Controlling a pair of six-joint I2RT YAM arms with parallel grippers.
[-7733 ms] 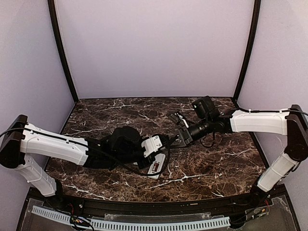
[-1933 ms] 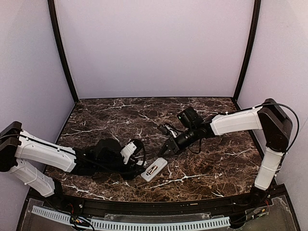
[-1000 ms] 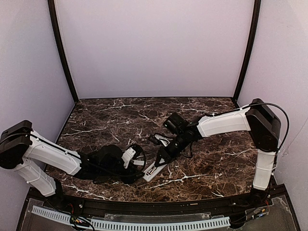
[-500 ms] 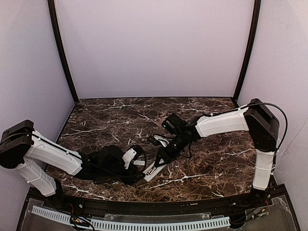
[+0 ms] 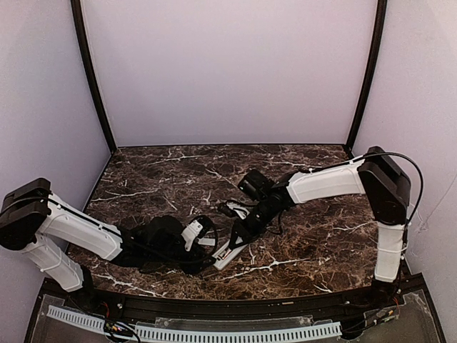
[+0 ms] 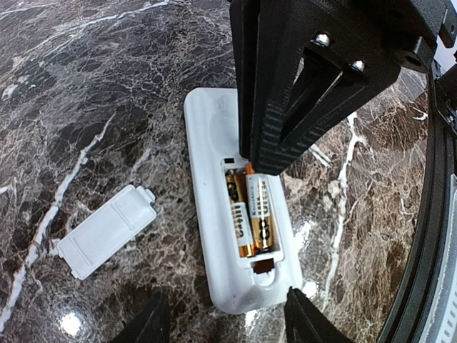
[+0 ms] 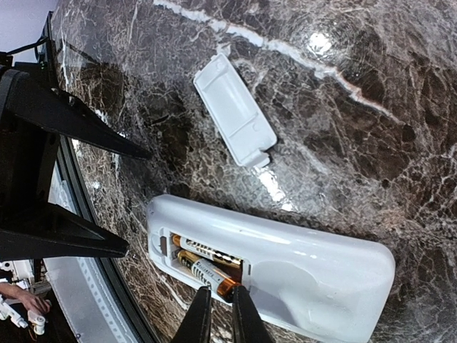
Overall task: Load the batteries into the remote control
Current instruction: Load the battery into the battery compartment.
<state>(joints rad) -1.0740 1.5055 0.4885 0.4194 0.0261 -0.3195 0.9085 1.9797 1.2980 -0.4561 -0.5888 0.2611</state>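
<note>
Left wrist view: the remote control [image 6: 214,179] lies back-up on the worktop [image 6: 86,107] with both batteries [image 6: 251,218] inside. The right fingers [image 6: 285,107], closed, touch one battery's end; the left fingers [image 6: 153,321] are wide open. The remote looks light and slippery, so hold its long edges.

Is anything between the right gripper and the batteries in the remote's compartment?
Nothing visible. The cover lies off on the table beside the remote control. Both batteries sit exposed, and the tips of the right gripper are at the end of one.
</note>
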